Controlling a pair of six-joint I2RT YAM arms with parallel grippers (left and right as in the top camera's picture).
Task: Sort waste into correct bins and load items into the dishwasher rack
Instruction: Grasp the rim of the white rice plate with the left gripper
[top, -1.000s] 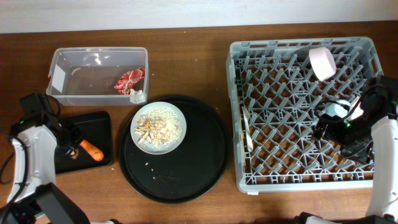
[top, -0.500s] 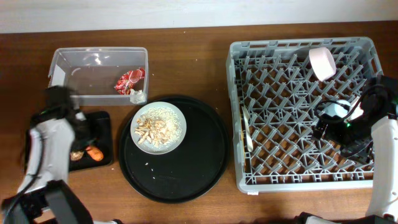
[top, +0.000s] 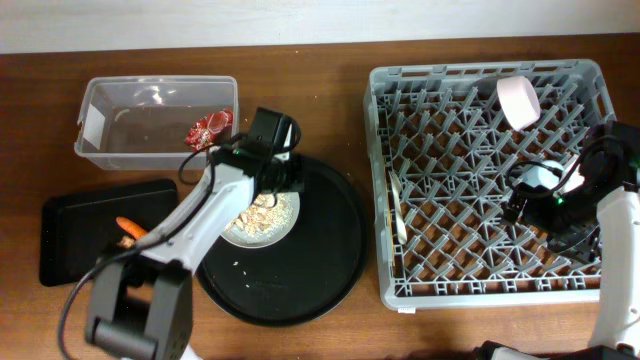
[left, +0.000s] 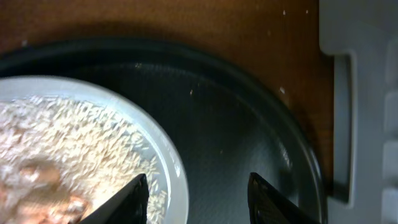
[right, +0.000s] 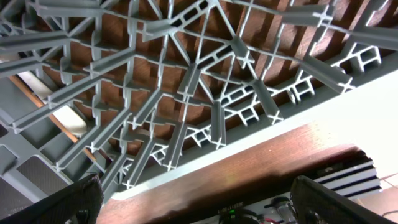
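The white plate with beige food scraps sits on the round black tray. My left gripper is open and empty, low over the plate's right rim. In the left wrist view its fingers straddle the plate rim beside the scraps. The red-and-white wrapper lies in the clear tub. The carrot piece lies on the shallow black tray. My right gripper is open and empty over the grey rack. Its fingers hang over the inside of the rack.
A pink bowl stands in the rack's back right, and a pale cup is by the right gripper. A fork and a chopstick lie in the rack's left part. The rack edge is close to the round tray's right side.
My left arm has swung from the shallow black tray at the far left to above the plate. The carrot piece stays on that tray. The right arm has not moved.
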